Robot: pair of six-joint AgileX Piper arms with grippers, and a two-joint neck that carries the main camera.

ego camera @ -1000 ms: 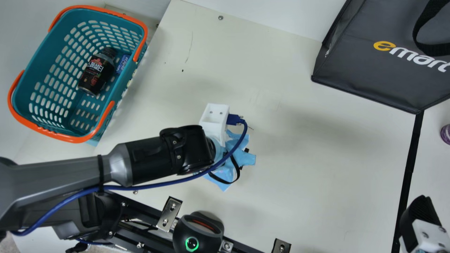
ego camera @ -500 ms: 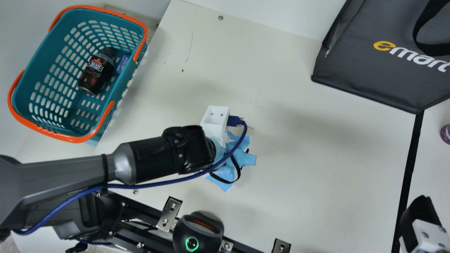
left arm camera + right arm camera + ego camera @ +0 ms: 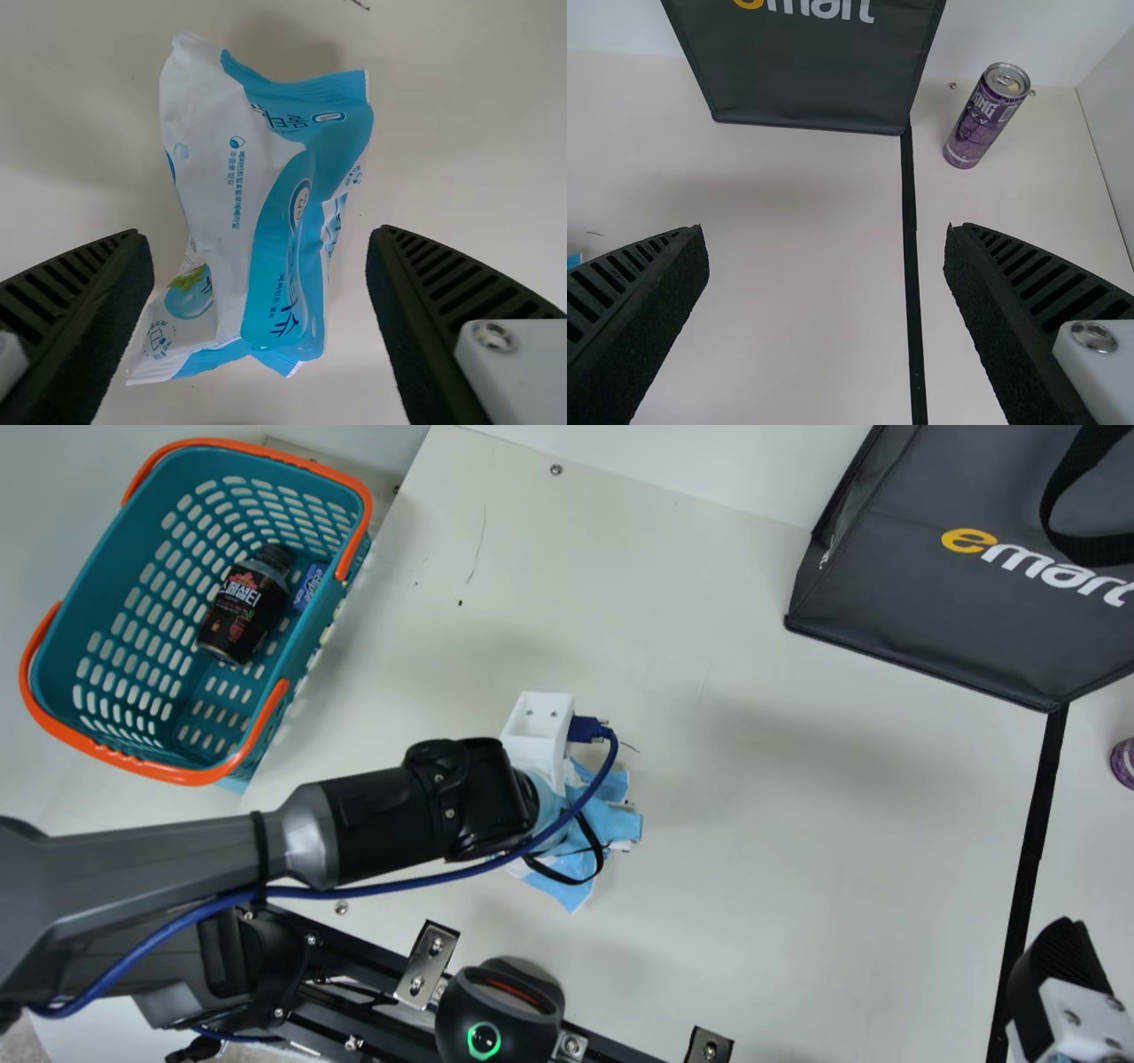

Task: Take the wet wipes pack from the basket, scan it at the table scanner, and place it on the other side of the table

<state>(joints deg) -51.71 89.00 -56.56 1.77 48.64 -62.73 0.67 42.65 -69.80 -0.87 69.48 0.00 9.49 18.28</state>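
Note:
In the main view my left gripper (image 3: 536,731) is over the table, its fingertips hidden by the wrist, with the wet wipes pack (image 3: 617,824) partly showing beneath it. The left wrist view has the crumpled white and blue pack (image 3: 288,221) above the table between the opening fingers of my left gripper (image 3: 257,234). My right gripper (image 3: 1059,974) stands at the main view's lower right corner; in its own view the right gripper (image 3: 826,230) is open and empty. The table scanner (image 3: 509,1014) sits at the near edge, its ring lit green.
A teal basket (image 3: 66,633) holding a dark bottle (image 3: 244,607) and a small blue pack (image 3: 310,586) is at the left. A dark grey bag (image 3: 921,593) stands far right. Beyond the black tape line (image 3: 1032,850) is a purple can (image 3: 983,119).
My left wrist has shifted slightly. Small black parts seen beside the pack's right edge have given way to white ones. My right arm has kept still.

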